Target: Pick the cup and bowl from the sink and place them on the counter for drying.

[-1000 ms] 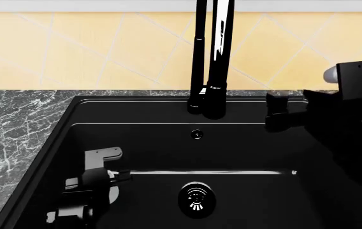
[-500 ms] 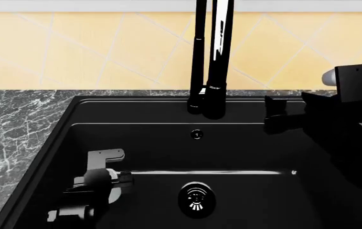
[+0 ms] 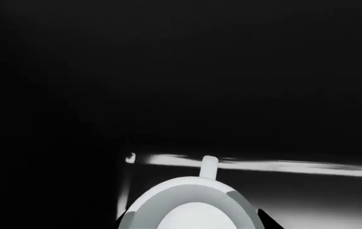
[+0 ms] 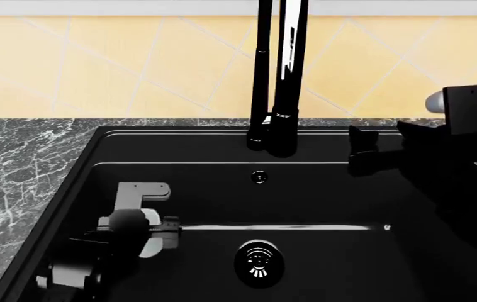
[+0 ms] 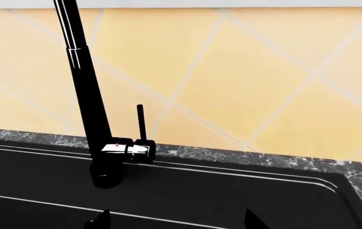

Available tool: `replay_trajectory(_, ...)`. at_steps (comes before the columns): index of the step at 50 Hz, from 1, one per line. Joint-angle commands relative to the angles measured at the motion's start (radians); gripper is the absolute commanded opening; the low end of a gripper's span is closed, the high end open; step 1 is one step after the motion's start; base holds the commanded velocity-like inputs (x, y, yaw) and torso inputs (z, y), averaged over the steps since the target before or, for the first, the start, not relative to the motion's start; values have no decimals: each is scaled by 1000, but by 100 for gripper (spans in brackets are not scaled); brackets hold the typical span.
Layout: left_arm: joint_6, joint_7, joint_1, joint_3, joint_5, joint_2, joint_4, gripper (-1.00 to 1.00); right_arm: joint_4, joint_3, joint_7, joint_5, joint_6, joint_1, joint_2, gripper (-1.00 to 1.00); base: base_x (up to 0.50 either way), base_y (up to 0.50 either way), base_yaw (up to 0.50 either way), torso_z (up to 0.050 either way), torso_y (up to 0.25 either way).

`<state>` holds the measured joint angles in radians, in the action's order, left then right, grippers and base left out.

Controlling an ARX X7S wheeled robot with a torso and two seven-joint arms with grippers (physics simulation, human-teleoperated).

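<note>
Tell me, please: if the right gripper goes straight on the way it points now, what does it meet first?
Most likely the faucet. The right gripper points across the sink's back rim toward the yellow tiled wall, and the faucet base stands somewhat off its centre line. Depth is unclear, so it may pass beside it and reach the wall.

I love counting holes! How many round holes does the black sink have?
2: the drain in the sink floor, the small overflow hole on its back wall under the faucet. More may be hidden.

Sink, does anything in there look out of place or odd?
Nothing looks spilled or broken. The pale rounded shape by the left gripper is a cup.
</note>
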<state>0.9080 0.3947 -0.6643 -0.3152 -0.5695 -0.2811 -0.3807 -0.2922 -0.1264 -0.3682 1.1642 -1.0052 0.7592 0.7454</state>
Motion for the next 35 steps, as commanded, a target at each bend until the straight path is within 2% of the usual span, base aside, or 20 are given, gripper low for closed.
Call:
replay_trajectory(1, 351, 87, -45, 46, -162, -46, 345, -100, 14, 2, 15, -7, 22, -18, -3, 100, 0, 0, 0, 0, 0)
replay_trajectory(8, 504, 97, -116, 71, -246, -70, 442, -100, -3, 22, 7, 11, 25, -47, 9, 100, 0, 0, 0, 0, 0)
replay_trajectory(12, 639, 116, -166, 158, -344, -104, 514, -100, -12, 29, -8, 25, 18, -53, 12, 100, 0, 0, 0, 0, 0)
replay_trajectory(14, 652, 117, -193, 129, -397, -155, 574, -100, -12, 25, -11, 29, 10, -39, 11, 100, 0, 0, 0, 0, 0)
replay_trajectory(17, 660, 316, -245, 130, -663, -224, 526, -100, -2, 6, -6, 22, 0, -19, 7, 100, 0, 0, 0, 0, 0)
replay_trajectory(20, 656, 413, -271, 122, -815, -270, 511, -100, 3, 3, -5, 24, -2, 0, 3, 100, 0, 0, 0, 0, 0)
replay_trajectory(25, 646, 518, -295, 115, -939, -332, 499, -100, 19, -13, 13, 1, 12, 0, -7, 100, 0, 0, 0, 0, 0)
replay_trajectory(28, 644, 621, -317, 131, -1072, -391, 480, -100, 32, -13, 20, 1, 19, 5, -14, 100, 0, 0, 1, 0, 0)
replay_trajectory(35, 628, 774, -459, 77, -1253, -490, 366, -100, 43, -24, 37, -5, 29, -1, -24, 100, 0, 0, 0, 0, 0)
